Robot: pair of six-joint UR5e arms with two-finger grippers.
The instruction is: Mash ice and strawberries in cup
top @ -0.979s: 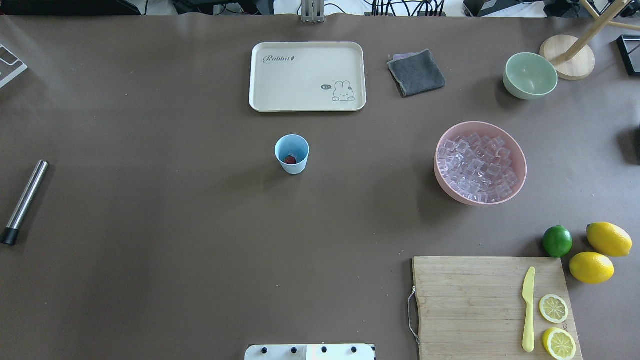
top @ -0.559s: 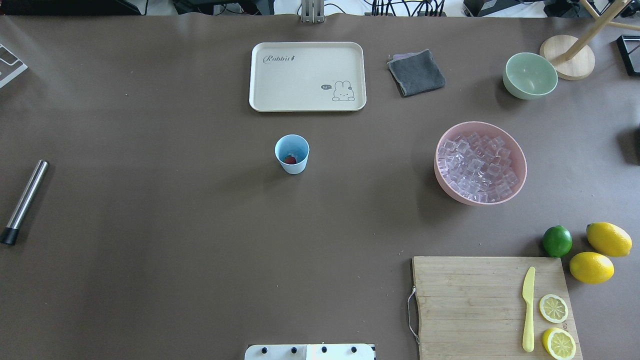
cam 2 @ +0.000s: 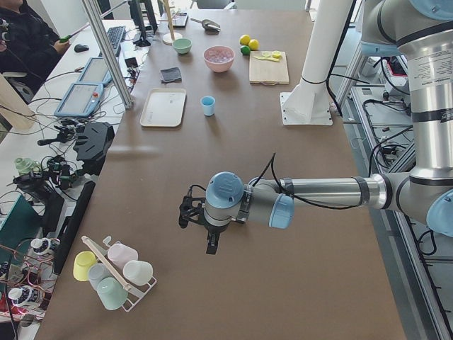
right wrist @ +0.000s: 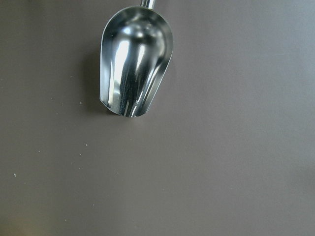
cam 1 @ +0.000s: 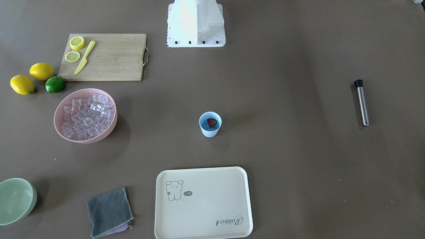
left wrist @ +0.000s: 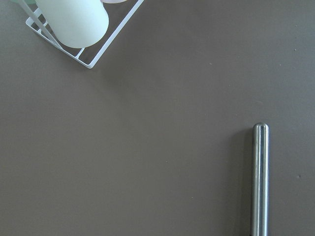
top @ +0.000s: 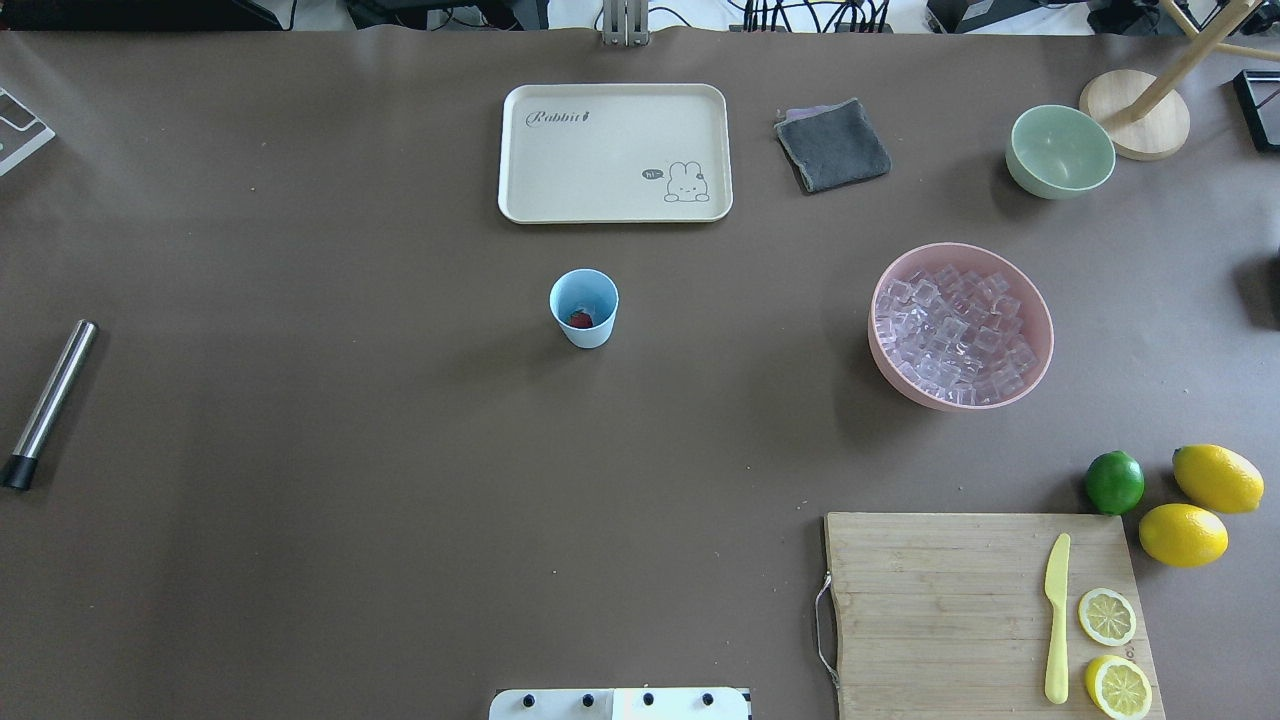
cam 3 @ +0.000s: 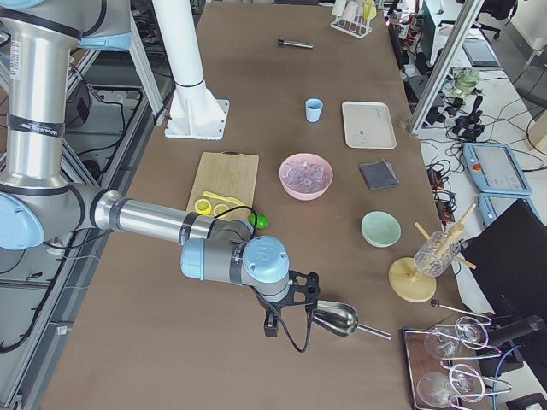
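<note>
Nothing seems to have moved: strawberry (top: 581,319) in the cup (top: 588,338), ice (top: 955,335) in the pink bowl (top: 1044,350); left tool (cam 2: 205,230) and right tool (cam 3: 282,312) are both open.

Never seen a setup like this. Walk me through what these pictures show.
Two robot arms stand at a brown table. Two pictures look down on it, from behind the robot and facing it; two look along it from either end; two come from wrist cameras. The left arm hovers near a steel rod, the right arm near a metal scoop; neither visibly holds anything. A blue cup holds a strawberry; a pink bowl holds ice. A tray, cloth, green bowl and cutting board with lemon slices also lie there.
</note>
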